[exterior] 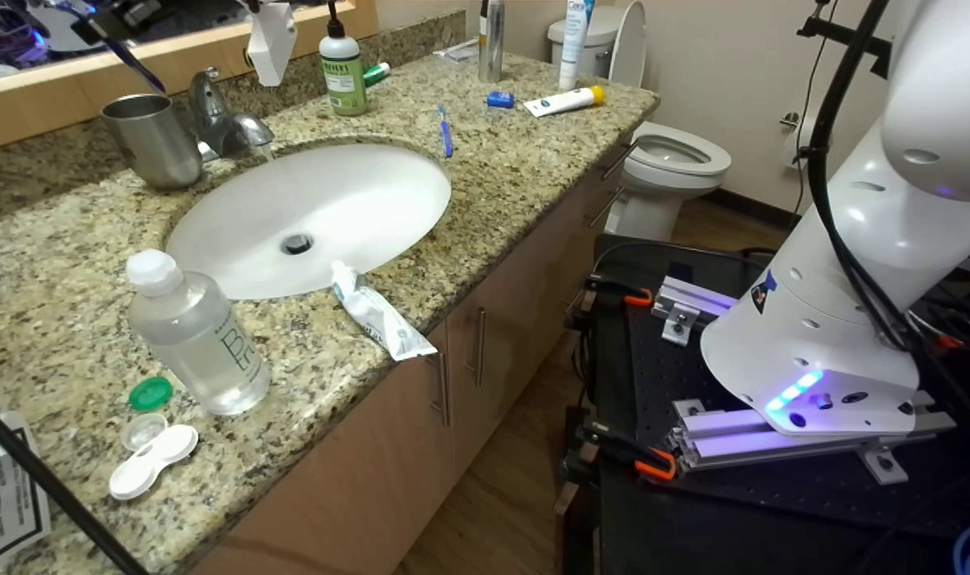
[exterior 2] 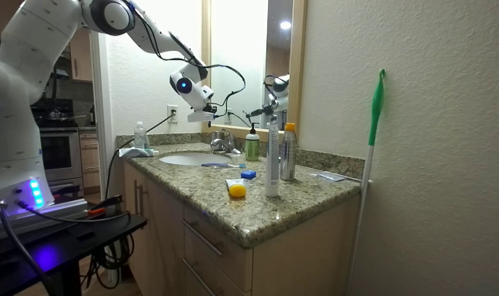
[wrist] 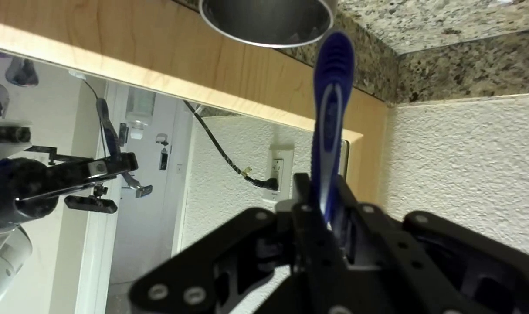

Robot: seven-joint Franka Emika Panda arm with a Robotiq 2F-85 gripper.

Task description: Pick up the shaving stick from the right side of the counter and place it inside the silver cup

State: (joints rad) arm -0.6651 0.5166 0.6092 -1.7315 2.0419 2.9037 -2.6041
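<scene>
Holding the shaving stick in the gripper with jaws closed firmly on it, pointing its free end downward near and above the silver cup by the back edge of the worktop.

My work site: I enter it as bathroom, by look in home. Grounds: toilet, lid up; granite counter; oval sink set in; chrome tap; wood-framed mirror; pump bottle; spray can; toothpaste tube; contact-lens case. Beyond doorway, in exterior view: kitchen stove, pan on top, wooden drawers, upper cabinet.
</scene>
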